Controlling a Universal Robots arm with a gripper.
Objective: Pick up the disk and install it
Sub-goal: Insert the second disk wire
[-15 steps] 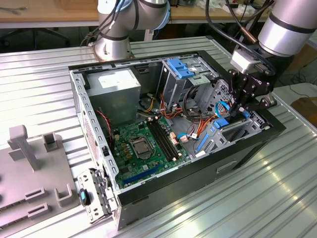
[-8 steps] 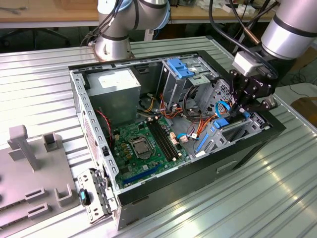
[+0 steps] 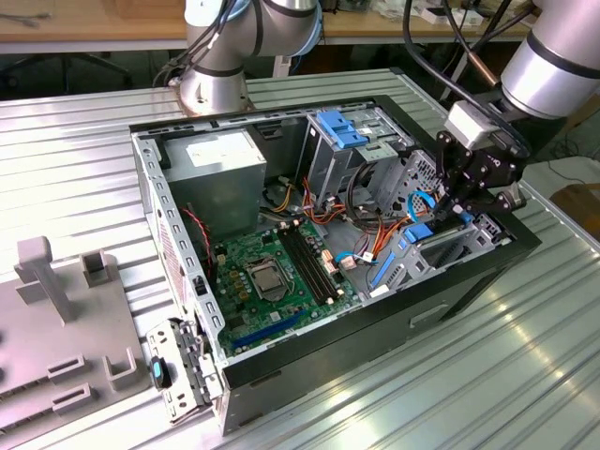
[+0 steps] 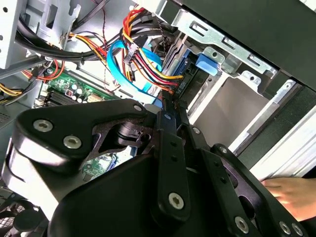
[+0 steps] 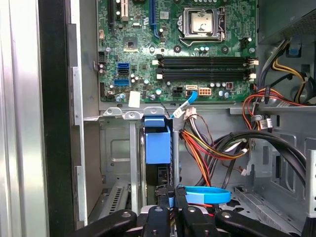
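Inside the open black computer case point(image 3: 469, 272) | black gripper point(image 5: 172, 197) fingers closed on dark blue-railed disk point(image 5: 158, 148) | disk standing in its metal slot, nearly installed

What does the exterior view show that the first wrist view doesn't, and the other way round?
The exterior view has the whole computer case, the grey power-supply box and the grey holders on the table. The first wrist view looks close at the disk with its blue rail, in a metal bay. Both have the green motherboard and the pincer.
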